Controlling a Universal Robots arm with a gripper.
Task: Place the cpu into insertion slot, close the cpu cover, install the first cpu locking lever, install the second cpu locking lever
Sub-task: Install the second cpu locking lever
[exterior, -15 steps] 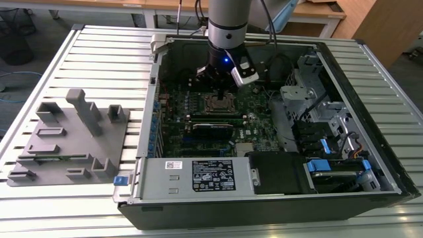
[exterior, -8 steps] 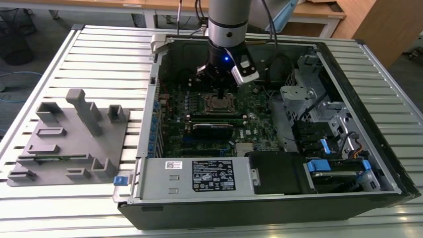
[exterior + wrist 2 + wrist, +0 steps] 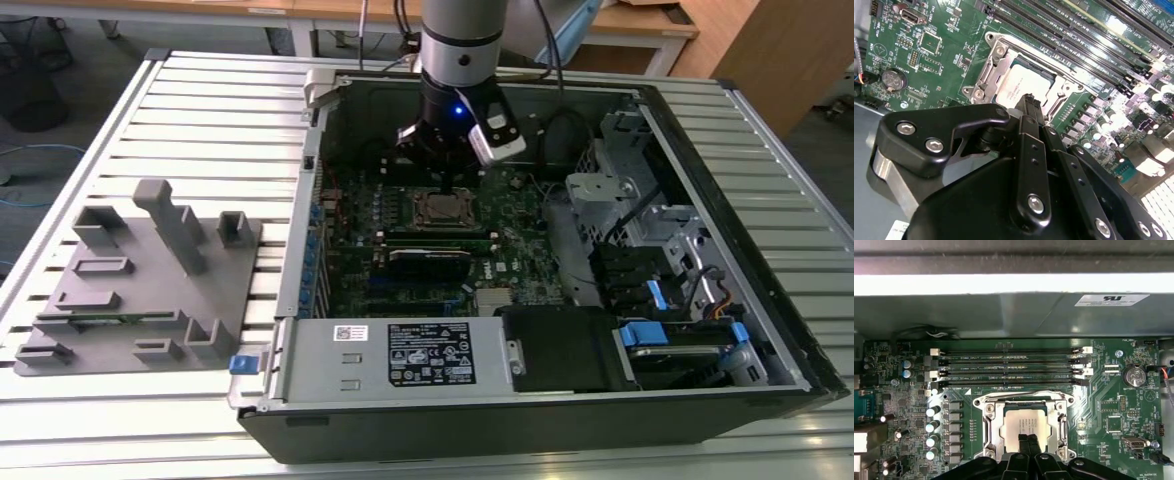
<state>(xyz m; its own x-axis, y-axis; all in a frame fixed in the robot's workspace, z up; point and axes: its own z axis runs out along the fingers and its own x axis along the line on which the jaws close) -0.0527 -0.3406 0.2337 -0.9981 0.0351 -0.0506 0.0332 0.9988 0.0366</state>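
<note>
Your pincer (image 3: 1028,440), fingers pressed together and holding nothing, hovers over the cpu (image 3: 1023,426) already seated in the insertion slot (image 3: 989,427), with the cpu cover (image 3: 1024,398) seemingly lowered; locking levers appear unfinished.

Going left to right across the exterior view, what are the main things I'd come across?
Grey fixture block → green motherboard → cpu in the insertion slot, gripper over it → silvery drive cage → blue-tabbed drive bay.
</note>
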